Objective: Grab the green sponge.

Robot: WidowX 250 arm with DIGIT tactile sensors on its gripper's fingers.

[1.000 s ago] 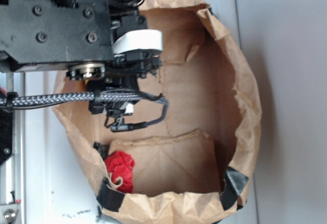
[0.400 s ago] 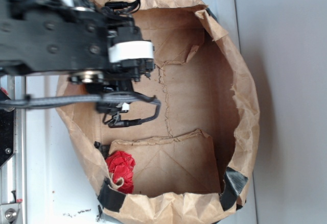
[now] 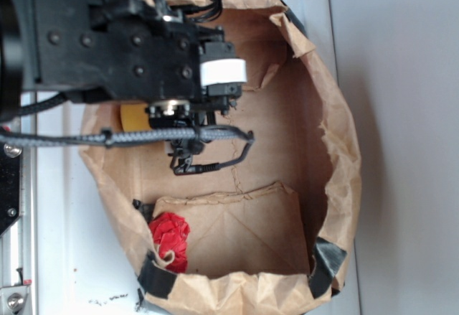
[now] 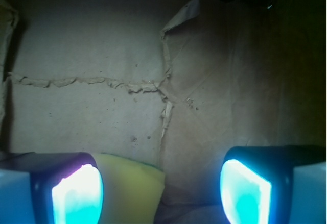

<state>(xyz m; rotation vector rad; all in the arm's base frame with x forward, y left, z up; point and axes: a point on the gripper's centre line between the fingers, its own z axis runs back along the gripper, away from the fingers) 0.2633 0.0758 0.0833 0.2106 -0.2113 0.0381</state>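
From the wrist camera I see my gripper point(image 4: 161, 193) spread wide, holding nothing, its two glowing fingertips point(image 4: 76, 196) well apart over the floor of the paper bag point(image 3: 337, 150). The green sponge point(image 4: 134, 185), which looks yellow to me, lies on the bag floor just beside the finger on the picture's left and partly behind it, not squarely between the two. From the exterior view only a sliver of it shows under the arm. I count one sponge, one red wad point(image 3: 169, 237) against the bag wall, and one bag. I cannot tell the sponge's long axis; too little shows.
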